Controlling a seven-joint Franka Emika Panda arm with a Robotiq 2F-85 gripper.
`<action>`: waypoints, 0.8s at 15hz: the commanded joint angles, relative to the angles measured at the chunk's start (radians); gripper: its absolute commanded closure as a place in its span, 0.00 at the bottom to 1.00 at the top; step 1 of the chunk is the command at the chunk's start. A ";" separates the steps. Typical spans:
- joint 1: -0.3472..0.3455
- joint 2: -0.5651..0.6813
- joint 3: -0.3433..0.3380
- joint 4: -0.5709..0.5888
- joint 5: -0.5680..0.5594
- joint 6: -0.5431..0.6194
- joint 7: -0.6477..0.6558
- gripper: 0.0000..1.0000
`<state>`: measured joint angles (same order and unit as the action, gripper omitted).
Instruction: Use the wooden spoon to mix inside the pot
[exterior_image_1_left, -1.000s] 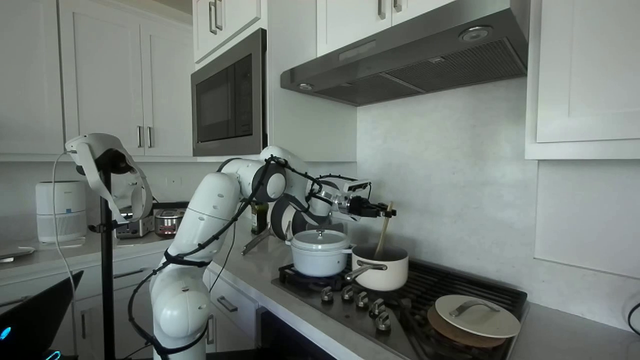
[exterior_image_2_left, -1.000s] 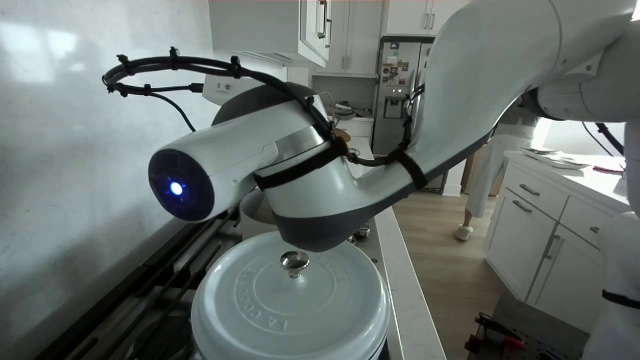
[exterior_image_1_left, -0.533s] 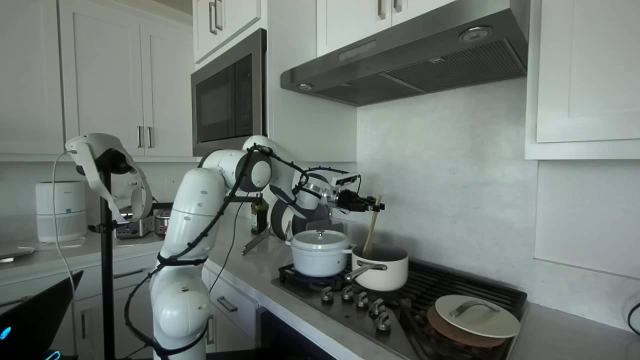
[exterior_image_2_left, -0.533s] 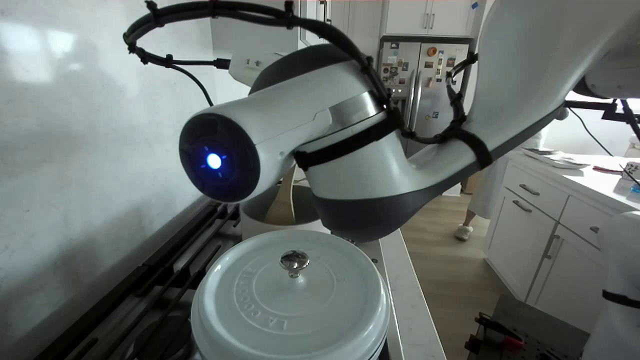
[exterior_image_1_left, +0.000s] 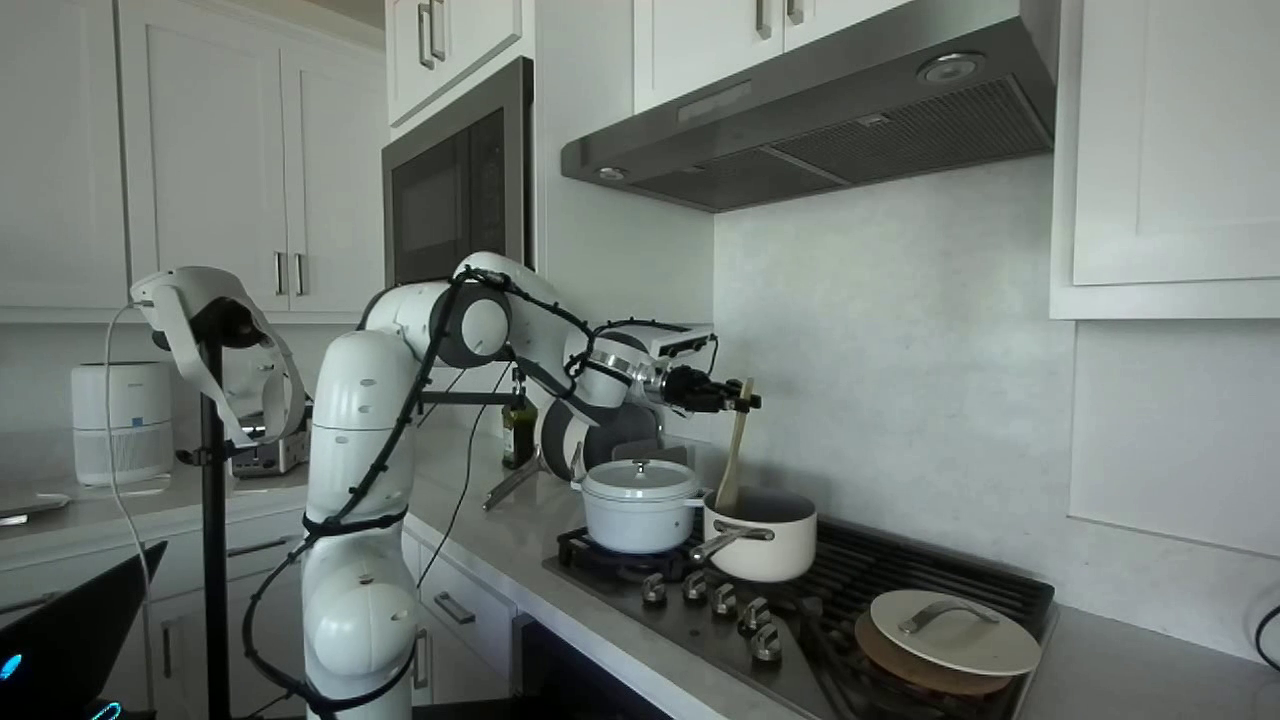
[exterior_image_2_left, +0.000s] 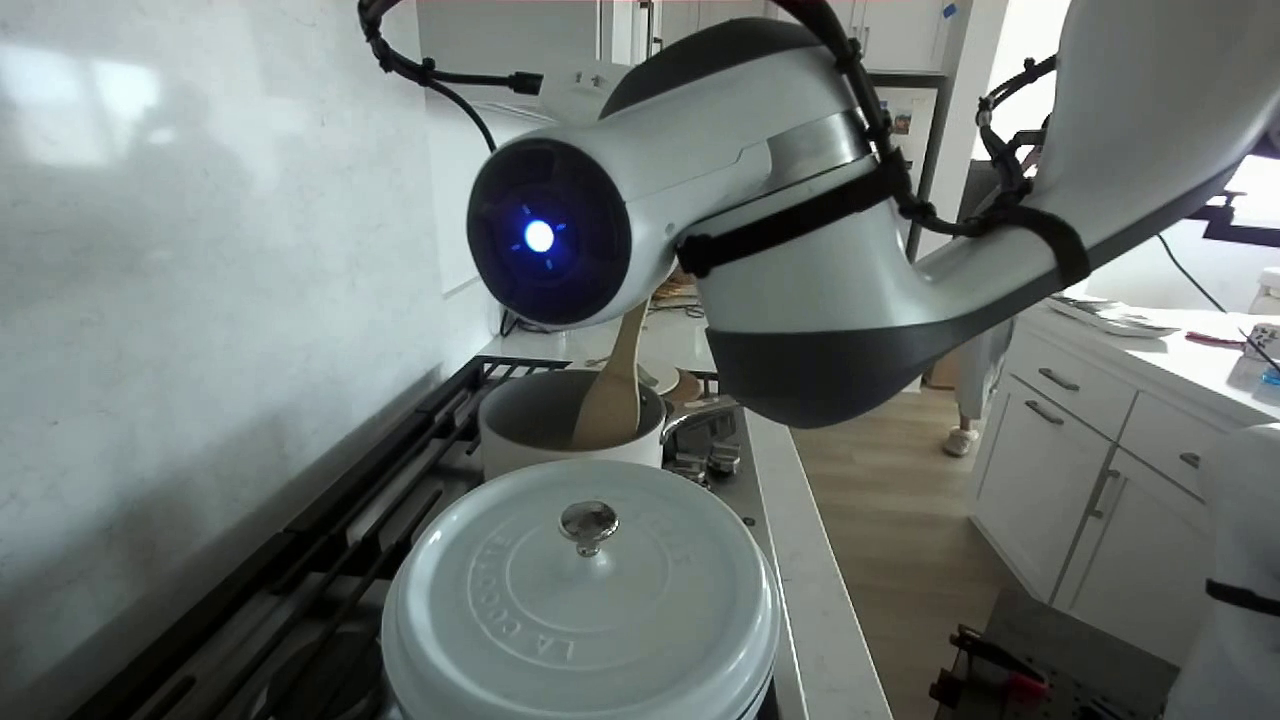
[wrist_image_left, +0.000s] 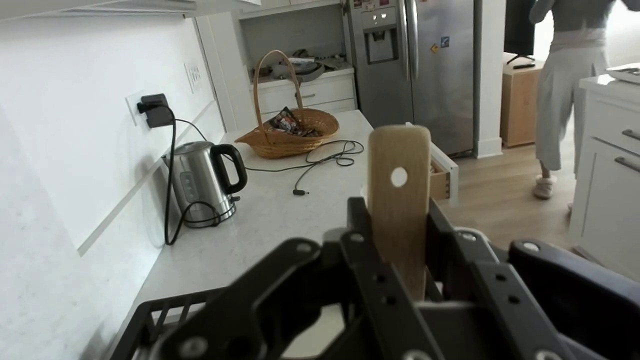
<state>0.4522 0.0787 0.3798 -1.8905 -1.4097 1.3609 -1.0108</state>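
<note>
"Wooden spoon (exterior_image_1_left: 735, 455), broad end down inside the white pot (exterior_image_1_left: 775, 550), handle tilted and rising above the pot's rim, at a kitchen cooktop (exterior_image_1_left: 680, 622)."

"Whereabouts inside?"

"Toward the handle side of the white pot, and toward the pale lidded pot (exterior_image_1_left: 640, 522) standing just beside it. The rim hides the spoon's tip, so I can't tell whether it touches the bottom."

"And the jaws?"

"Drawn narrow around the spoon's handle, above the white pot. In the wrist view, the black gripper (wrist_image_left: 397, 220) has the handle pinched between its two sides, and the end with a hole through it stands up past the grip."

"What carries the gripper?"

"A white robot arm (exterior_image_1_left: 360, 430), strapped with black cable (exterior_image_1_left: 350, 495), reaching to the space above the white pot."

"What else surrounds the pot?"

"On the side away from the lidded pot, a cream lid (exterior_image_1_left: 965, 647) rests on a brown disc (exterior_image_1_left: 882, 662), both on the same cooktop. Well above the white pot, in an exterior view, is a steel range hood (exterior_image_1_left: 780, 115)."

"Farther out?"

"Beyond the white pot, in the wrist view, a metal kettle (wrist_image_left: 202, 177) and a wicker basket (wrist_image_left: 285, 148) stand on the counter (wrist_image_left: 270, 215). Well apart from the pot are a steel refrigerator (wrist_image_left: 440, 100) and a person (wrist_image_left: 570, 105) in pale trousers."
</note>
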 joint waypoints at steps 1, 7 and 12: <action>-0.035 -0.065 -0.002 -0.059 0.025 0.031 0.044 0.93; -0.041 -0.028 0.004 -0.029 0.013 -0.002 0.031 0.72; -0.041 -0.029 0.004 -0.030 0.014 -0.002 0.032 0.72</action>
<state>0.4174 0.0482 0.3761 -1.9225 -1.3958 1.3612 -0.9790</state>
